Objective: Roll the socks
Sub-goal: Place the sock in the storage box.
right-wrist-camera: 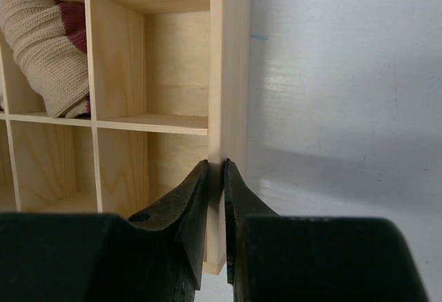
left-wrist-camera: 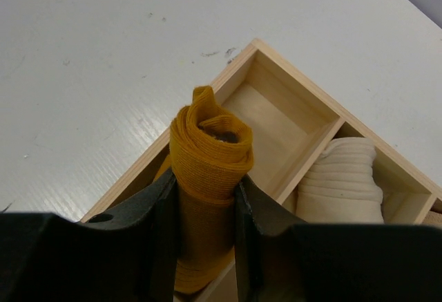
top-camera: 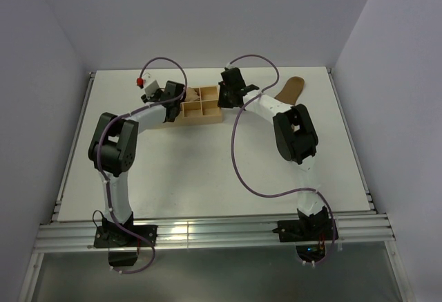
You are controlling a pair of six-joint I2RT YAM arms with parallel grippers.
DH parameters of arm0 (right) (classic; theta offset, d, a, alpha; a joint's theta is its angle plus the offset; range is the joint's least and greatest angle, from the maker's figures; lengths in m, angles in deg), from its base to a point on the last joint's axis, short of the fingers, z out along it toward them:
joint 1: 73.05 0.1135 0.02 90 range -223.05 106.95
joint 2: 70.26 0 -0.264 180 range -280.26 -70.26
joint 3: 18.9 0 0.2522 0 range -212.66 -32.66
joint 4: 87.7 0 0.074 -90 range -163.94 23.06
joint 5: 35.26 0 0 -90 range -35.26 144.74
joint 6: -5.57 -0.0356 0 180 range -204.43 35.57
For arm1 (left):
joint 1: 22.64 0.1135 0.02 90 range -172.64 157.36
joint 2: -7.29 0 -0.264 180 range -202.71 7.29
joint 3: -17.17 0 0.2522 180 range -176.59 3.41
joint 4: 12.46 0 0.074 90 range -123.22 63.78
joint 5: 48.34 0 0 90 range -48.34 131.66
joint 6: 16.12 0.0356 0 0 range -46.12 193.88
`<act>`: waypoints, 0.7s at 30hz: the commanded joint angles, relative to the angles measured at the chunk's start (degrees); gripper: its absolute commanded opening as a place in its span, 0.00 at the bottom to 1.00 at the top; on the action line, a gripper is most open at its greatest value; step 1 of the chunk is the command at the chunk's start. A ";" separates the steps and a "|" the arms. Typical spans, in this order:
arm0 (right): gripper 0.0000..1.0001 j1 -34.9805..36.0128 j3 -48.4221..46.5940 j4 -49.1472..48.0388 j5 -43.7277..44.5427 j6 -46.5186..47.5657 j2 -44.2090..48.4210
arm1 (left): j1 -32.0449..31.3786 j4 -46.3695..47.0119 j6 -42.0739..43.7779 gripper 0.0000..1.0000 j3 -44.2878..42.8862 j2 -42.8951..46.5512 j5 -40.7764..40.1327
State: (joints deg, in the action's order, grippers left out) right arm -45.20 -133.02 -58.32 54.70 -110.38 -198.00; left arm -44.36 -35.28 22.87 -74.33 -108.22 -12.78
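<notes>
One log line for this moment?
left end effector: gripping rolled mustard sock at box | right end effector: pinching box wall | brown sock: on table

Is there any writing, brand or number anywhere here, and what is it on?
None can be read.
The box, the mustard sock, the pale bundle and the table carry no print.
The small red part is too small to tell.

Arms extended forward, left tool [left-wrist-camera: 206, 186] and right tool [right-wrist-camera: 215, 168] gripping.
</notes>
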 commanded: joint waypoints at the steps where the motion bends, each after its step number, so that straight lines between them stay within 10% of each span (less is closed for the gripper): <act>1: 0.00 0.53 -1.07 -0.85 -1.73 -1.55 -1.81 | -0.70 -7.61 -3.83 0.00 -4.26 -0.34 8.10; 21: 0.00 0.53 -0.28 -1.64 -0.06 -3.58 -2.25 | 0.44 -30.55 -15.96 0.00 -13.40 -6.40 16.55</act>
State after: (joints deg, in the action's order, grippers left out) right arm -45.24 -133.02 -58.34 55.45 -111.26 -198.03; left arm -42.94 -56.70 11.35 -86.07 -111.54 -5.37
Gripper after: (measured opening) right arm 0.178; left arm 0.349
